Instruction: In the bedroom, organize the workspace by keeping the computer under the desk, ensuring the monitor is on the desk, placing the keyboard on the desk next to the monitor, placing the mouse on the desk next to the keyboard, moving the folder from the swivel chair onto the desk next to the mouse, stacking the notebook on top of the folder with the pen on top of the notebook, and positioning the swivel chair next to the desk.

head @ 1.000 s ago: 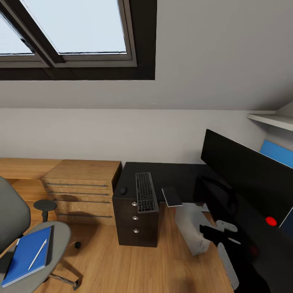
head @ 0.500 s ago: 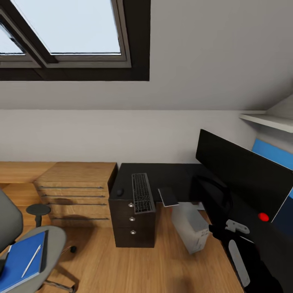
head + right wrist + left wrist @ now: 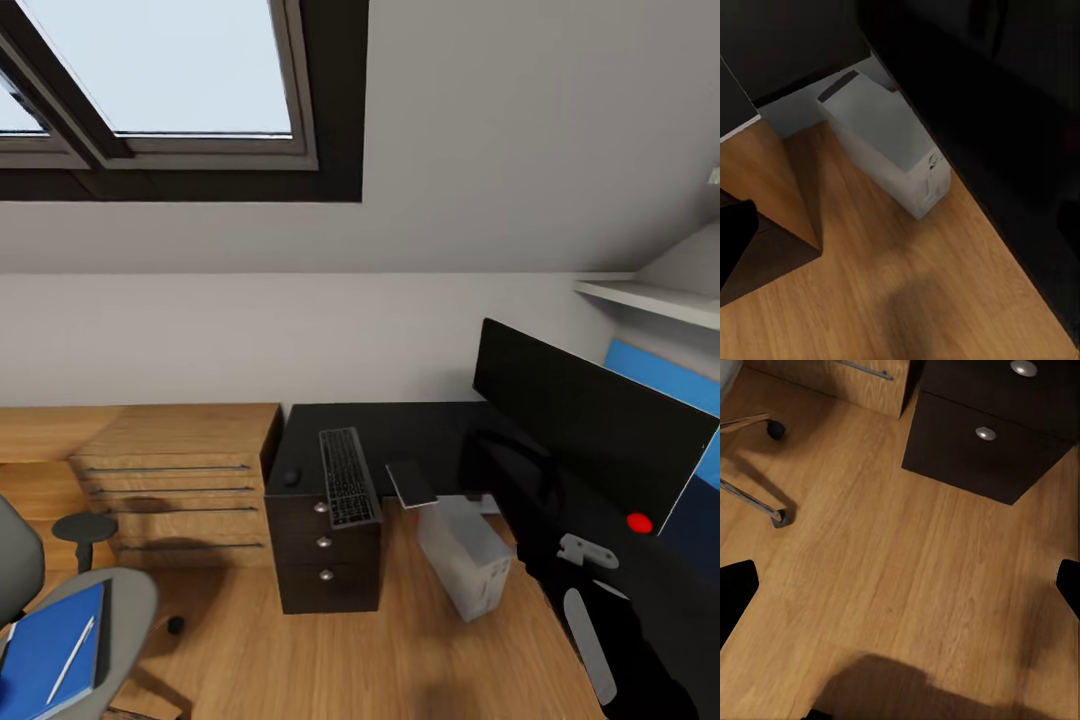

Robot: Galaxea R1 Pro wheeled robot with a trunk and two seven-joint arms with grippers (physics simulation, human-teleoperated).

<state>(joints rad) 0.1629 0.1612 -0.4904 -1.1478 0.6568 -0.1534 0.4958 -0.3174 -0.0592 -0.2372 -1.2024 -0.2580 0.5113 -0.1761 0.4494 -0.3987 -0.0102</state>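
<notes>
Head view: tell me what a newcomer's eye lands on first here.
The big dark-framed skylight in the sloped ceiling dominates the top left. Below it, the glossy black desk fills the right, with the wide black monitor along its right wing and the keyboard lying over the black drawer unit. At the bottom left, the bright blue folder sits on the grey swivel chair with the pen on it.

Head camera high and wide; wrist cameras low.
Both wrists face the wood plank floor (image 3: 907, 577); the right shares the grey-white tower computer (image 3: 889, 142) with the head.
</notes>
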